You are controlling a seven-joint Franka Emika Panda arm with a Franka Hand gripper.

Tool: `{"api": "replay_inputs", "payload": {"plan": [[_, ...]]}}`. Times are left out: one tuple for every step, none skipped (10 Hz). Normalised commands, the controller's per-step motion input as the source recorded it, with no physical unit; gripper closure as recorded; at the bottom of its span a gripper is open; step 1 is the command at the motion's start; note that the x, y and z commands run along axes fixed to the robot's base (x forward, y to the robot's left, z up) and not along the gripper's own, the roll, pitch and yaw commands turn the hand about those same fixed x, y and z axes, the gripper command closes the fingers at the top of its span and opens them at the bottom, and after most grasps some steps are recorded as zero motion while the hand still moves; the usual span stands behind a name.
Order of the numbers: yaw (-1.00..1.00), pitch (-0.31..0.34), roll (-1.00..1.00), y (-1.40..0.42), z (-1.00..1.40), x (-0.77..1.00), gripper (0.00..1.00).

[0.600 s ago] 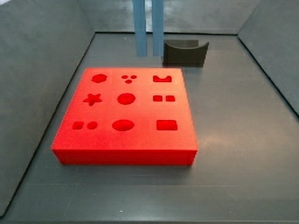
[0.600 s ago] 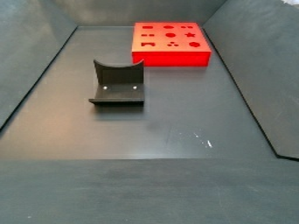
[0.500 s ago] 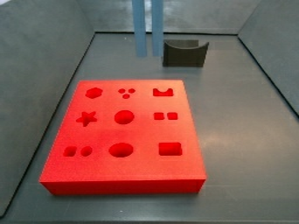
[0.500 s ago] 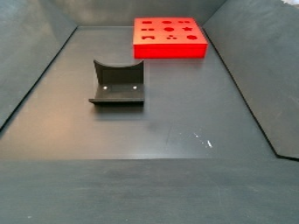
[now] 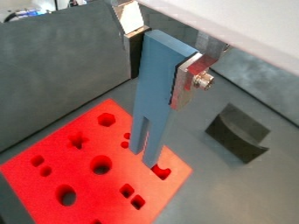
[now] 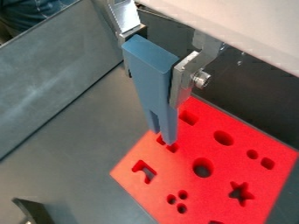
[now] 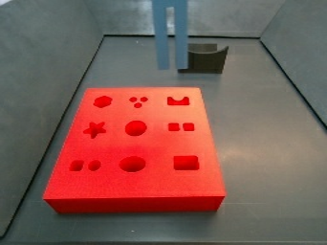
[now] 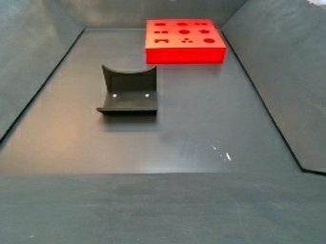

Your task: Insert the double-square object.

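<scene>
The double-square object [image 5: 156, 101] is a tall steel-blue slab, upright, with its two square prongs pointing down. My gripper [image 5: 162, 54] is shut on its upper part, one silver finger [image 5: 191, 75] on each narrow side. It shows the same way in the other wrist picture, gripper [image 6: 156, 51] on slab [image 6: 153, 83]. The prongs hang in the air over the red board [image 5: 70, 166], near the board's edge [image 6: 216, 157]. In a side view the slab [image 7: 169, 33] hangs from the top of the picture beyond the red board [image 7: 134, 144]; the gripper is out of view there.
A dark grey block with a curved notch [image 7: 205, 57] stands on the floor beyond the board, close to the slab; it also shows in a side view [image 8: 128, 91] and a wrist view [image 5: 239, 131]. The red board [image 8: 185, 41] lies near the back wall. Grey walls enclose the floor.
The slab has shifted a little to the right and lower in a side view. The red board lay differently in the earliest frames and has not moved since.
</scene>
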Motion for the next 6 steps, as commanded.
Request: {"api": "replay_inputs", "payload": {"plan": [[-0.01, 0.02, 0.5, -0.27, 0.02, 0.35, 1.0], [0.0, 0.129, 0.5, -0.59, -0.15, 0.27, 1.0], [-0.05, 0.26, -0.11, -0.06, -0.19, 0.29, 1.0], [0.0, -0.027, 0.0, 0.0, 0.0, 0.0, 1.0], [0.0, 0.151, 0.0, -0.03, -0.8, 0.0, 1.0], [0.0, 0.204, 0.19, -0.09, -0.69, 0.33, 1.0]]}}
